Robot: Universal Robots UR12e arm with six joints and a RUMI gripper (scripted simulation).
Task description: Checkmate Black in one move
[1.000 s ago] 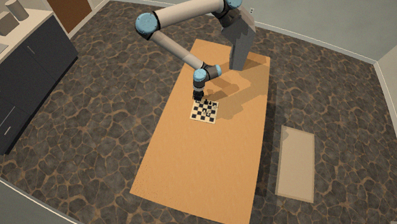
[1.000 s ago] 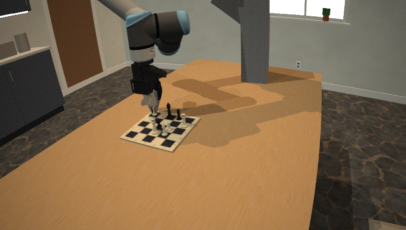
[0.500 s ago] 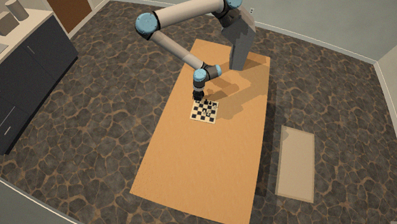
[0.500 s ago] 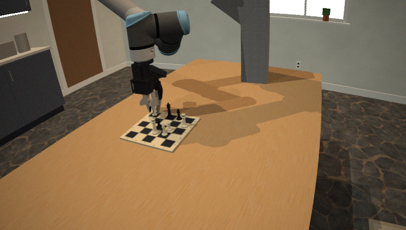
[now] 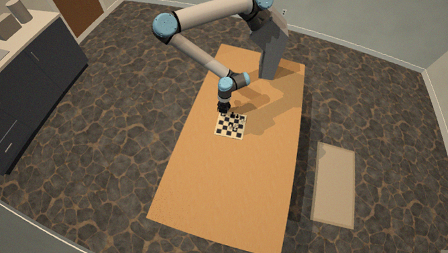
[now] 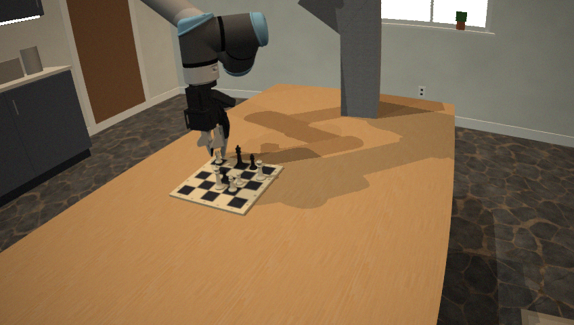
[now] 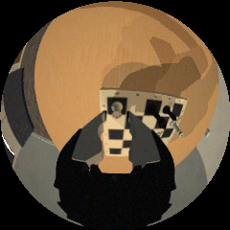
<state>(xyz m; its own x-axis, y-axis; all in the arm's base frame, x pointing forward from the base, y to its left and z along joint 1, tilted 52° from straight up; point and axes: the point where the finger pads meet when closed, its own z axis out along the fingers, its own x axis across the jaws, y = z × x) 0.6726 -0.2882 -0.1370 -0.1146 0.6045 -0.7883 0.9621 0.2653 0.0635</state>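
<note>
A small chessboard (image 6: pixel 227 183) lies on the wooden table; it also shows in the overhead view (image 5: pixel 230 125). A white piece (image 6: pixel 217 156) stands upright on the board's far left corner square, and it shows in the wrist view (image 7: pixel 116 109). My gripper (image 6: pixel 213 147) hangs just above it. The fingers are spread to either side of the piece's top and clear of it, so the gripper is open. On the same far row stand a tall black piece (image 6: pixel 238 156) and a smaller black piece (image 6: pixel 252 161). Several white pieces (image 6: pixel 231 183) and a black one (image 6: pixel 224 175) stand mid-board.
The arm's grey pedestal (image 6: pixel 358 60) stands at the far end of the table. A dark cabinet (image 6: pixel 36 120) is off to the left on the floor. A pale mat (image 5: pixel 335 185) lies on the floor to the right.
</note>
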